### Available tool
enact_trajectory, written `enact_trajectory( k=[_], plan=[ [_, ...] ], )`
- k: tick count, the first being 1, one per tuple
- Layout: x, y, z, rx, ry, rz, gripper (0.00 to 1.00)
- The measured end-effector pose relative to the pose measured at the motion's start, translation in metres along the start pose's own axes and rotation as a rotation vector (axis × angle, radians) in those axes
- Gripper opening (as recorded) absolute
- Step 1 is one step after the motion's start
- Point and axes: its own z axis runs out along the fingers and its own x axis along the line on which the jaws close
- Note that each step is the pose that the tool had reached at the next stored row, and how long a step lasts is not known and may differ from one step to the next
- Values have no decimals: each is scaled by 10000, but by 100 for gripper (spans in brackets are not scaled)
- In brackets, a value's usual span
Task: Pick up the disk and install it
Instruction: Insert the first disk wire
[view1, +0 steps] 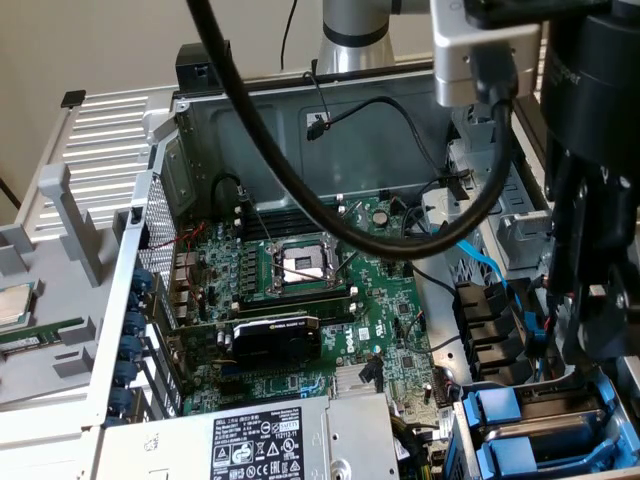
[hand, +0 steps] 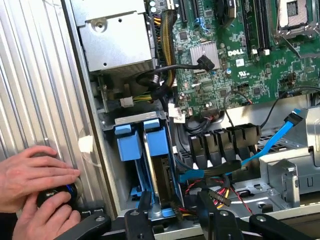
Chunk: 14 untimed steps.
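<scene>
Down at the drive bay (hand: 135, 119), your gripper (hand: 172, 215) hangs with its jaws spread, pinching nothing that shows. You want to come in square to the slot and stay clear of the red and yellow wires (hand: 220, 192) just beside it. The disk (hand: 157, 142) stands on edge in the bay, right by the gripper: bright blue carrier, a thin silver-grey edge, label hidden. Mind the person's hands (hand: 35, 180) at the case wall.

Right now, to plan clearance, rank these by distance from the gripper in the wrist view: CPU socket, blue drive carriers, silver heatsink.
From the gripper:
1. Blue drive carriers, in the bay just ahead.
2. Silver heatsink, on the motherboard beyond.
3. CPU socket, at the board's far end.
</scene>
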Motion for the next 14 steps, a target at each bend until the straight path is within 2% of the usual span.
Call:
enact_trajectory(
  k=[2,7,10,12,14],
  plan=[
    [-2,-11,2,-12,-24,-203,49],
    [-2,-11,6,-28,-144,-1080,49],
    [23,-15,23,-32,-184,-1264,49],
    [76,-21,45,-45,-280,-1254,49],
    [118,-27,64,-62,-407,-1241,49]
  ],
)
